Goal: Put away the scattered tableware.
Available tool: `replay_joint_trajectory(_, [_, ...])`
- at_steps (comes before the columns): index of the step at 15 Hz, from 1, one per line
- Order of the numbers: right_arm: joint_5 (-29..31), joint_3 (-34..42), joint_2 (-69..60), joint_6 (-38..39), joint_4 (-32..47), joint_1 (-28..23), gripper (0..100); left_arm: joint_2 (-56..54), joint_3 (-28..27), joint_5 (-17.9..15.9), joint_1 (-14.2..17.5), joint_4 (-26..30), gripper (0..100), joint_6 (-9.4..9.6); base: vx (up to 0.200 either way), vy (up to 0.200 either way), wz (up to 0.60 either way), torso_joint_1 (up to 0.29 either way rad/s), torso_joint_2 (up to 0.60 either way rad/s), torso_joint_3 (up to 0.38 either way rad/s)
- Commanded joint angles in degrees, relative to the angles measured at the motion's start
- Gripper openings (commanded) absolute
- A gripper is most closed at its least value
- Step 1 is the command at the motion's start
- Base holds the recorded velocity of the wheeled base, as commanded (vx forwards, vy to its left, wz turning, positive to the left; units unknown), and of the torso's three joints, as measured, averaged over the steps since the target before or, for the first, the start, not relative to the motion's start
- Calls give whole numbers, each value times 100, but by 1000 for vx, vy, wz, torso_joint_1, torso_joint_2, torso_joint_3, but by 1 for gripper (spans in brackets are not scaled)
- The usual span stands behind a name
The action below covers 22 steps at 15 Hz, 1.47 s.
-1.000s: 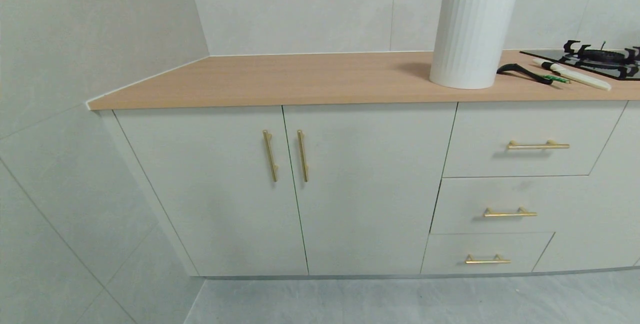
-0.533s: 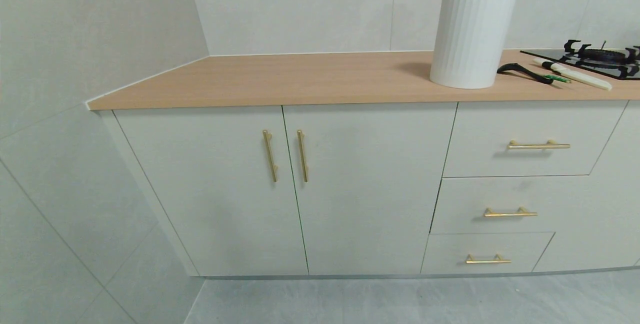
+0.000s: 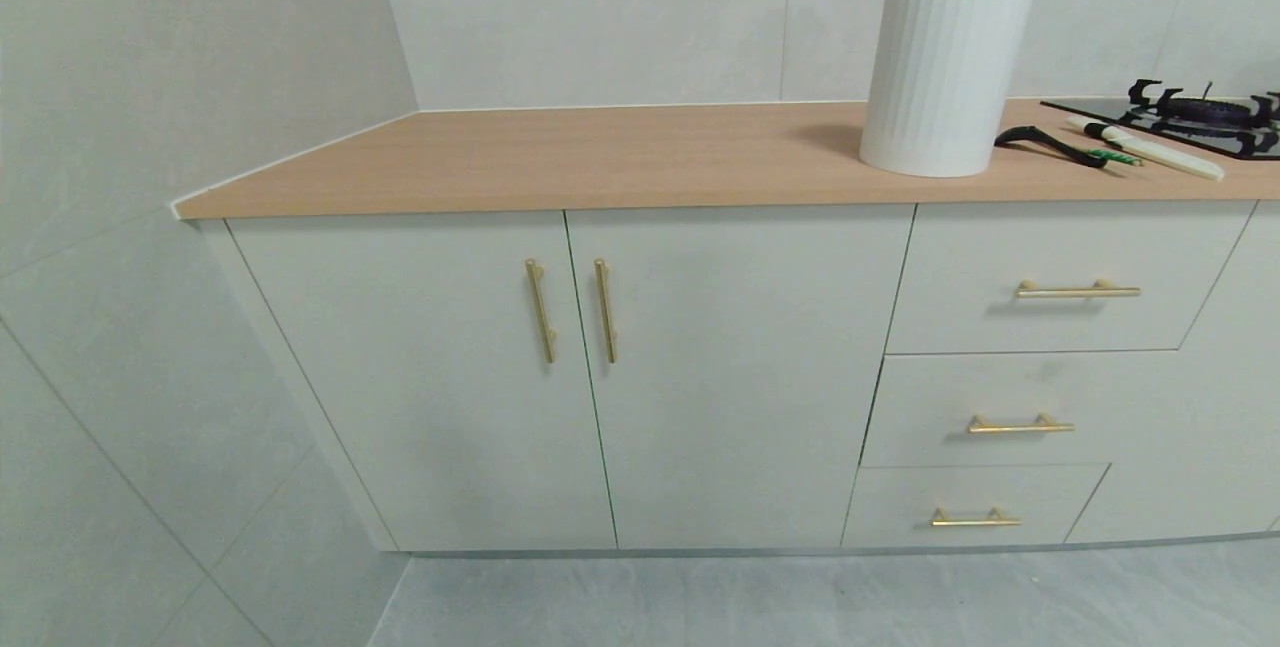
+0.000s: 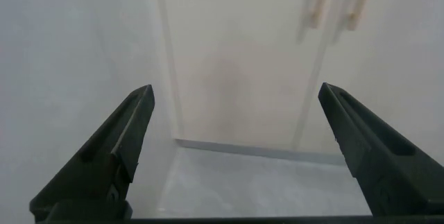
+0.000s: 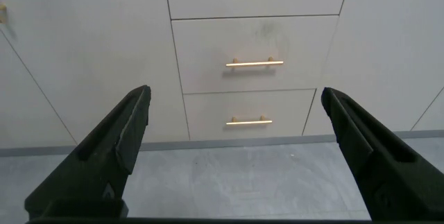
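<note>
On the wooden countertop (image 3: 600,159) at the right lie a black-handled utensil (image 3: 1045,144), a thin green utensil (image 3: 1112,157) and a white knife-like piece (image 3: 1150,149), just right of a tall white ribbed container (image 3: 943,75). My left gripper (image 4: 236,106) hangs open low in front of the left cabinet door (image 4: 236,64), nothing between its fingers. My right gripper (image 5: 236,106) is open too, low down and facing the lower drawers (image 5: 253,50).
A black gas hob (image 3: 1200,114) sits at the counter's far right. Below are two cabinet doors with gold handles (image 3: 572,310) and three drawers with gold pulls (image 3: 1077,290). A tiled wall closes the left side. Grey floor (image 3: 800,602) lies in front.
</note>
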State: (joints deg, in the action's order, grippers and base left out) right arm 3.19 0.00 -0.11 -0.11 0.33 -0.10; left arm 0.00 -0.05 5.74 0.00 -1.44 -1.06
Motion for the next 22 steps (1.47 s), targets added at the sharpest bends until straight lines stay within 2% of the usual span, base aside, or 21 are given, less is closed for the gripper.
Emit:
replay_joint_trajectory(1, [-3, 0, 11, 2, 20, 1, 100, 9, 5, -73, 0, 30, 100, 1, 0, 0, 0, 0, 0, 0])
replay_joint_trajectory(2, [-3, 0, 11, 2, 20, 1, 100, 9, 5, -117, 0, 74, 100, 45, 0, 0, 0, 0, 0, 0])
replay_joint_trajectory(3, [-3, 0, 11, 2, 20, 1, 100, 0, 5, -354, 0, 170, 100, 405, 0, 0, 0, 0, 0, 0])
replay_joint_trajectory(4, [-3, 0, 11, 2, 20, 1, 100, 9, 5, -469, 0, 170, 100, 546, 0, 0, 0, 0, 0, 0])
replay_joint_trajectory(5, [-3, 0, 11, 2, 20, 1, 100, 9, 5, -486, 0, 170, 100, 537, 0, 0, 0, 0, 0, 0])
replay_joint_trajectory(7, [-3, 0, 11, 2, 20, 1, 100, 9, 5, -495, 0, 153, 100, 326, 0, 0, 0, 0, 0, 0])
replay_joint_trajectory(8, [-3, 0, 11, 2, 11, 1, 100, 9, 5, -486, 0, 153, 100, 88, 0, 0, 0, 0, 0, 0])
replay_joint_trajectory(19, [-21, 0, 11, 11, 20, 1, 100, 9, 5, -495, 0, 153, 100, 132, 0, 0, 0, 0, 0, 0])
replay_joint_trajectory(22, [-21, 0, 11, 11, 20, 1, 100, 9, 5, -495, 0, 153, 100, 132, 0, -200, 0, 2, 2, 2])
